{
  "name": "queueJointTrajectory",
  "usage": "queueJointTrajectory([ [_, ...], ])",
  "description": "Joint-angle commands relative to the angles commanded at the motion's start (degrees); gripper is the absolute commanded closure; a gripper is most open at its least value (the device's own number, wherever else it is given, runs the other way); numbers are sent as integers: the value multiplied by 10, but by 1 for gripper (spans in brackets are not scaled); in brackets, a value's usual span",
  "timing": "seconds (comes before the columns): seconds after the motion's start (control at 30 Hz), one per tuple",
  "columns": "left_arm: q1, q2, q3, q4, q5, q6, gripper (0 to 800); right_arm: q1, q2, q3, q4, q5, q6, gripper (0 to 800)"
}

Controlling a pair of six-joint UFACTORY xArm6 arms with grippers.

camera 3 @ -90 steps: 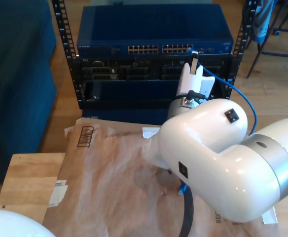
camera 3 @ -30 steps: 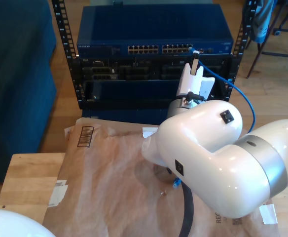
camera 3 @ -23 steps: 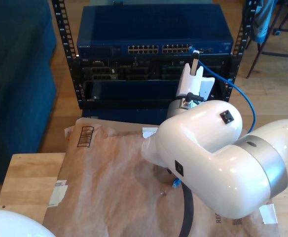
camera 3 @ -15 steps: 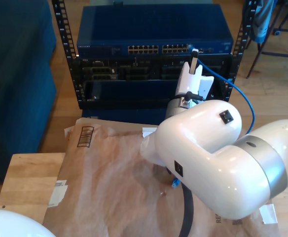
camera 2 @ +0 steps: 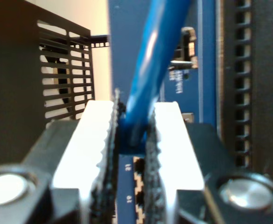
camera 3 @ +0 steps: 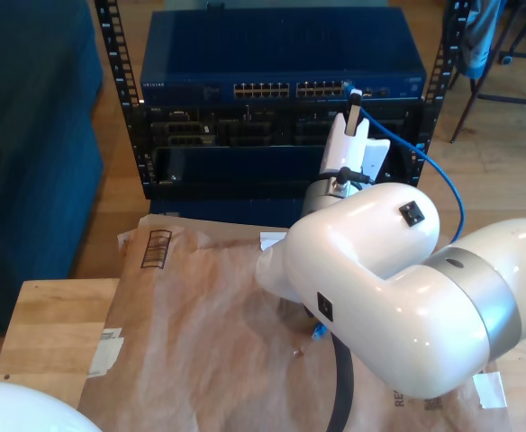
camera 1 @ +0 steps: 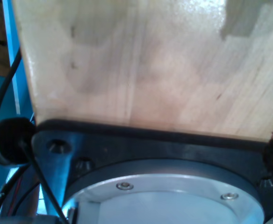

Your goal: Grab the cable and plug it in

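My second end effector (camera 2: 129, 154) clamps cable (camera 2: 150, 65) just behind plug, long axis aimed into switch (camera 3: 281, 63) port row directly ahead. My first end effector: state unreadable, over tabletop (camera 1: 150, 60).

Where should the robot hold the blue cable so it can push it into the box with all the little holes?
Best right behind the plug, from the two flat sides, where my second gripper already pinches the cable. The cord is floppy, so a grip near the tip probably keeps it pointed at the blue switch and its ports.
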Motion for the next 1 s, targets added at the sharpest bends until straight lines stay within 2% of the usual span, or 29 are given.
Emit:
queueJointTrajectory([
  [1.0, 0, 0, 0, 0, 1, 0, 1, -4, 5, -8, -3, 4, -1, 800],
])
